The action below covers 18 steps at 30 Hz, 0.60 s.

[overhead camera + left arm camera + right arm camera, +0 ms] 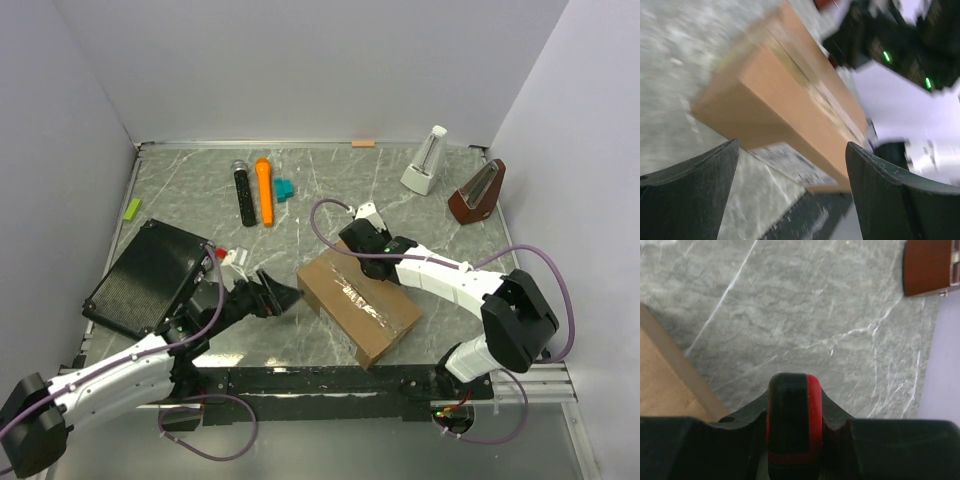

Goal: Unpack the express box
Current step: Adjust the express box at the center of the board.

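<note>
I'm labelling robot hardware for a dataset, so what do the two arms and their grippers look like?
Both arms have white links, the left arm and the right arm, with chunky black joints. A purple cable loops along each. The left gripper has broad, dark, tapering fingers; the right gripper is black too. Small green lights glow on the right arm.

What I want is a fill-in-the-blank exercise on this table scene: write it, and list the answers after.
1. The express box lies closed, its top seam covered by clear ____.
2. The left gripper, aimed at the box's end, has its jaws ____.
3. In the top view, the flat black case lies ____ of the box.
4. The marker between the black pen and the teal block is ____.
Missing words: tape; open; left; orange.
</note>
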### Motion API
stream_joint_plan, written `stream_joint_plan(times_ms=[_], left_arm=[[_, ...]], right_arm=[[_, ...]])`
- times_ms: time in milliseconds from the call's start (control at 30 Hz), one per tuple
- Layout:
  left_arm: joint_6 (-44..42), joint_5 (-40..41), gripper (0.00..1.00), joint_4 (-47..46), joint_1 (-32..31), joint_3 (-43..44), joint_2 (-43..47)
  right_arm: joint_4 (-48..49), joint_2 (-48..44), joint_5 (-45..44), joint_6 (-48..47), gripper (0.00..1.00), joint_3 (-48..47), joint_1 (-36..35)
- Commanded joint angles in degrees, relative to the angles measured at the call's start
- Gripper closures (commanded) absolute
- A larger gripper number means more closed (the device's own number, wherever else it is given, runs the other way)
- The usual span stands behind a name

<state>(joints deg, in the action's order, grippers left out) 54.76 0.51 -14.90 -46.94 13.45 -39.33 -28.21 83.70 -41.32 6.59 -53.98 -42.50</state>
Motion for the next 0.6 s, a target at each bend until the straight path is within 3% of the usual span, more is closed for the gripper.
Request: stream_joint_plan(times_ms=[0,300,567], left_arm=[[-2.64,-13.42,0.09,-15.5,-2.54,-0.28,-5.82],[-5.99,-13.7,0.17,-15.26,-8.96,7.64,-25.43],[-5.63,-5.8,0.15,-11.83,-8.79,7.82,-25.62]], right_arm=[[-3.52,0.23,2.55,1.32,1.0,-1.3,-0.12],[-3.52,5.86,6.77,2.02,1.0,-3.5,-2.5],[-2.47,7.61,11.44,2.37,1.0,-6.14,-5.13]])
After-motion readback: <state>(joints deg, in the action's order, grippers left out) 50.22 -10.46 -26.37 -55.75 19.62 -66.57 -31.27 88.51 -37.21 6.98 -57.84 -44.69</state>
